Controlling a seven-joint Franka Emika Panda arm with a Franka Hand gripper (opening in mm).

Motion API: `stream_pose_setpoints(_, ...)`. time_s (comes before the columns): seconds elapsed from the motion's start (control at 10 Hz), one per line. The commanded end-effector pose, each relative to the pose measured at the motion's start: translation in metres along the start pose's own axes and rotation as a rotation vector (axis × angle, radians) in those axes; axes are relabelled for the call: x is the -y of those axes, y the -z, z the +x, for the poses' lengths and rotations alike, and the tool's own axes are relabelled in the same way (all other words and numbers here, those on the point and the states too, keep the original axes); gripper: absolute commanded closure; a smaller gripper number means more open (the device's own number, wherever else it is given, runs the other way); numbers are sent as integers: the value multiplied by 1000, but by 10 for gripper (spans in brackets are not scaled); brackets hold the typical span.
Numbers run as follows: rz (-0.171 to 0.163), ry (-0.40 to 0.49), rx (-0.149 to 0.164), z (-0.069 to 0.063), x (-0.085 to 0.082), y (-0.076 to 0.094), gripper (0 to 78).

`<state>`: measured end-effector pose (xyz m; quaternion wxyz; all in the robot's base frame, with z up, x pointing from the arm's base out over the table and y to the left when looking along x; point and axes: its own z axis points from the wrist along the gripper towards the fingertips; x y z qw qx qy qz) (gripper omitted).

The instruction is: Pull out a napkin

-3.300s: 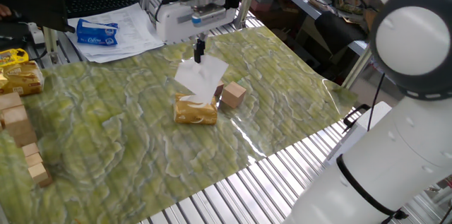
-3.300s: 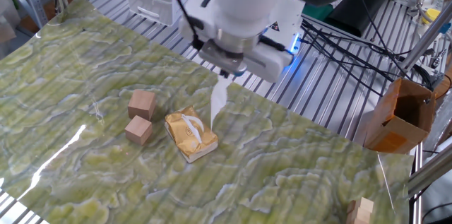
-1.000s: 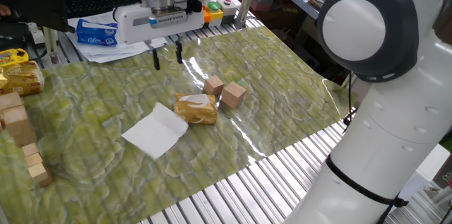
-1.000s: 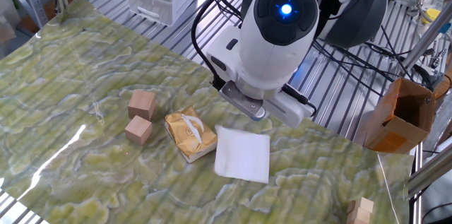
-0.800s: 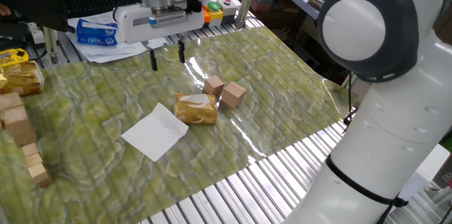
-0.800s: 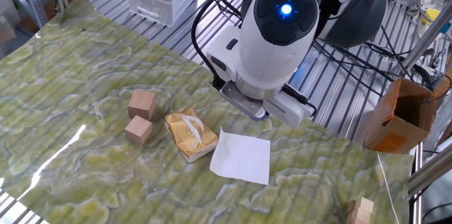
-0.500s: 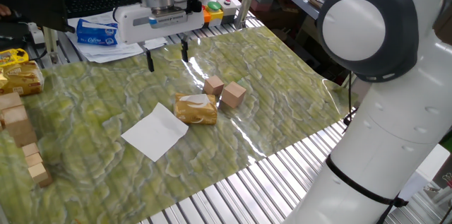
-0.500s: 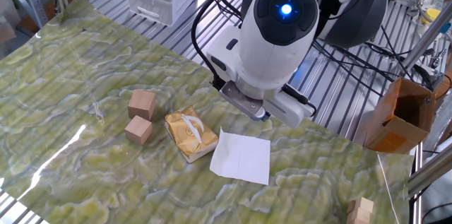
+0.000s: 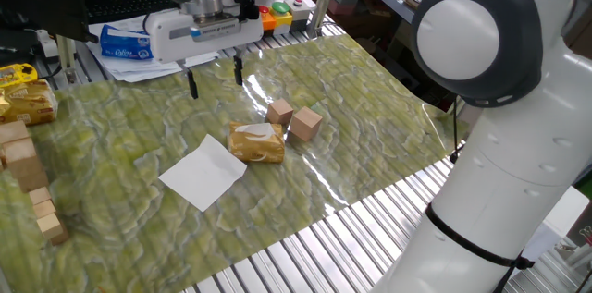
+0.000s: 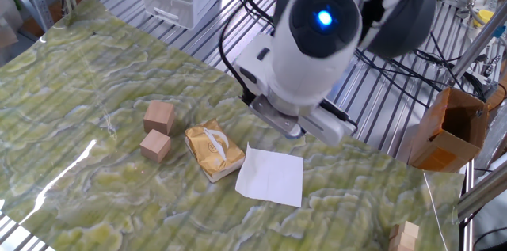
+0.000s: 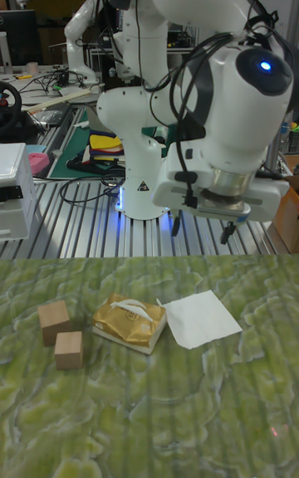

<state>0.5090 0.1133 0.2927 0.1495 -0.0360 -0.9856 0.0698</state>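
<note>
Napkin: thin white square paper napkin [image 9: 203, 172] lies flat beside the yellow-tan tissue pack [image 9: 256, 142].
My tool [image 9: 215, 74]: fingers spread wide, empty, above the table.

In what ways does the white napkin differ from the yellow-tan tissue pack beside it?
Colour: the napkin is plain white; the tissue pack is shiny yellow-tan with a white strip on top.
Shape: the napkin is a thin flat sheet; the tissue pack is thick and puffy.
Size: the napkin covers somewhat more of the mat than the tissue pack does.
Both lie on the green mat, close together, and the open gripper above holds neither.
</note>
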Motion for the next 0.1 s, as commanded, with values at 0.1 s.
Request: stream_pose_setpoints(0.1, 3, 5, 0, 0, -1, 0, 763)
